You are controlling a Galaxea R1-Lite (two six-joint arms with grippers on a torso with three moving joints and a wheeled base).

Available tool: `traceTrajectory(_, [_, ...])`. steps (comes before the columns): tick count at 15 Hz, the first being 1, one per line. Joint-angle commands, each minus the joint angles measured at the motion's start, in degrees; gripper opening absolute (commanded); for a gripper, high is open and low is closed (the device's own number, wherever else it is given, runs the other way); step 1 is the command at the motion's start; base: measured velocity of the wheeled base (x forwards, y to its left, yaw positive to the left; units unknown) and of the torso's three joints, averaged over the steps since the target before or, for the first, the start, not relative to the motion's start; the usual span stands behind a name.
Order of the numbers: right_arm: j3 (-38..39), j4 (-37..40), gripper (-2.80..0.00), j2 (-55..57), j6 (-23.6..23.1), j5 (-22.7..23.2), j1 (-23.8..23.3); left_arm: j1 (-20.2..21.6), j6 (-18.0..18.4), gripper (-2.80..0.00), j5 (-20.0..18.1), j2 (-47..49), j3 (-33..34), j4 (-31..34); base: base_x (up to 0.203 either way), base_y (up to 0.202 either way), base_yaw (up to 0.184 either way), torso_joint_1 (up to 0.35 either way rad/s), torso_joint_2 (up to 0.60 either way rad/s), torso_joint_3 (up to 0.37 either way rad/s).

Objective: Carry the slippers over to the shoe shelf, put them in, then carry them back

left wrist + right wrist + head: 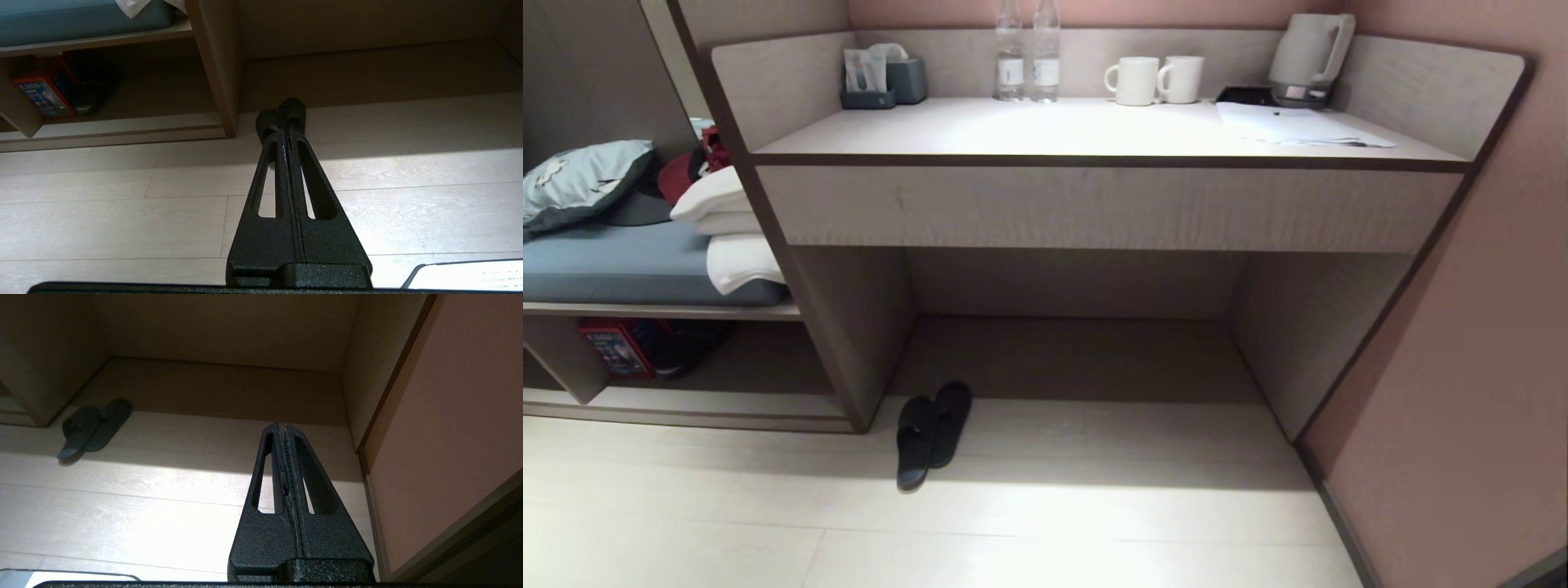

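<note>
The dark slippers lie side by side, one overlapping the other, on the pale floor at the front left of the desk recess, close to the partition's foot. The shoe shelf is the low cubby to their left, under the cushioned bench. Neither arm shows in the head view. In the left wrist view my left gripper is shut and empty above the floor, hiding all but the rounded ends of the slippers beyond its tips; the shoe shelf lies off to one side. My right gripper is shut and empty, well apart from the slippers.
A red box and a dark object stand inside the shoe shelf. The bench above holds a blue cushion and white pillows. The desk top carries bottles, mugs, a kettle and paper. A pink wall closes the right side.
</note>
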Motion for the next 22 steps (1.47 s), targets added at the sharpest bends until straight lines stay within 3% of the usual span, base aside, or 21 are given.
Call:
traceTrajectory(1, [0.0, 0.0, -2.8, -0.04, -0.02, 0.02, -0.05, 0.02, 0.01, -2.8, -0.02, 0.06, 0.01, 0.0, 0.0, 0.0, 0.0, 0.006, 0.0, 0.199])
traceTrajectory(11, [0.0, 0.0, -2.8, -0.04, -0.02, 0.02, 0.03, 0.02, -0.96, -2.8, 0.16, -0.02, 0.01, -0.26, 0.0, 0.0, 0.0, 0.004, 0.0, 0.196])
traceTrajectory(22, [0.0, 0.0, -2.8, 0.05, -0.11, 0.11, 0.04, 0.02, -2.37, -2.8, 0.33, -0.02, 0.01, -0.26, 0.0, 0.0, 0.0, 0.001, 0.0, 0.011])
